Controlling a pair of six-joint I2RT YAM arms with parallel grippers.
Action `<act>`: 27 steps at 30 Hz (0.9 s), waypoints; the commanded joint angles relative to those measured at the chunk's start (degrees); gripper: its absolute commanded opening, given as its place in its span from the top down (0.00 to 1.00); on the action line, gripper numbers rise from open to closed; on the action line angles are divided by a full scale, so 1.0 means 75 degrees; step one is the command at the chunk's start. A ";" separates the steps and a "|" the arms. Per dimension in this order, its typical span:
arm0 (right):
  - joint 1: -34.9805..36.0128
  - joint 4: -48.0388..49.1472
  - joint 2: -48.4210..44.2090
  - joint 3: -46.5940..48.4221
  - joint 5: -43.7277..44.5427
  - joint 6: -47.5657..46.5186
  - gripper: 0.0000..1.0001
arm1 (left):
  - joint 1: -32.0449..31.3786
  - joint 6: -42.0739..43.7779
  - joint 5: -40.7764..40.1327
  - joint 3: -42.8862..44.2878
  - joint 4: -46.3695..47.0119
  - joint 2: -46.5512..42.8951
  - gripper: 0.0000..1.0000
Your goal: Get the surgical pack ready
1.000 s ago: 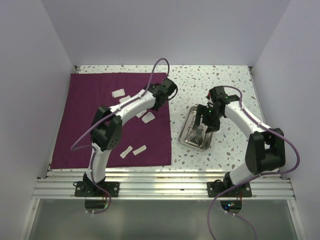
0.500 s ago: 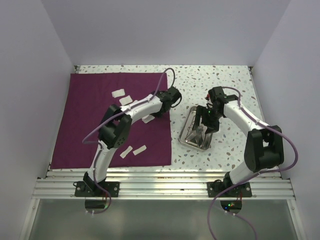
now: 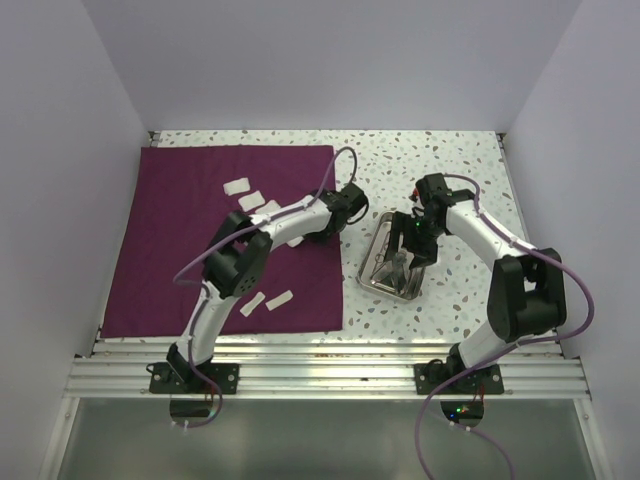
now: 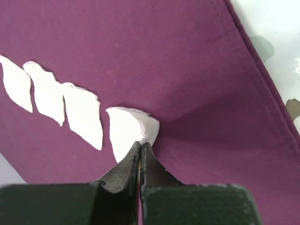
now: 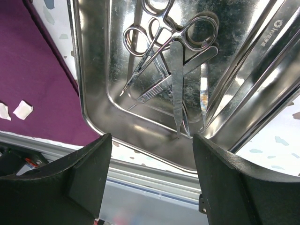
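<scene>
On the speckled table (image 3: 450,160), at the maroon cloth's (image 3: 180,220) right edge, the left gripper (image 4: 140,147) pinches a gauze pad (image 4: 127,129); lift slowly. Beyond that edge the right gripper (image 5: 149,140) gapes.

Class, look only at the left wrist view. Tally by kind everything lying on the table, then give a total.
gauze pads: 4 (one pinched in the left gripper)
cloth: 1
Total: 5
</scene>
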 commanded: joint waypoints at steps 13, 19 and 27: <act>-0.0025 0.0048 0.0037 0.0206 -0.0278 -0.0110 0.27 | 0.0169 -0.0327 -0.1973 -0.0090 0.0022 -0.0953 1.00; -0.0025 0.0013 -0.0010 0.0206 -0.0290 -0.0133 0.26 | 0.0251 -0.0105 -0.2373 -0.0113 0.0115 -0.0966 1.00; -0.0025 -0.0069 -0.0057 0.0182 -0.0232 -0.0168 0.26 | 0.0251 0.0095 -0.1682 -0.0055 0.0256 -0.0204 1.00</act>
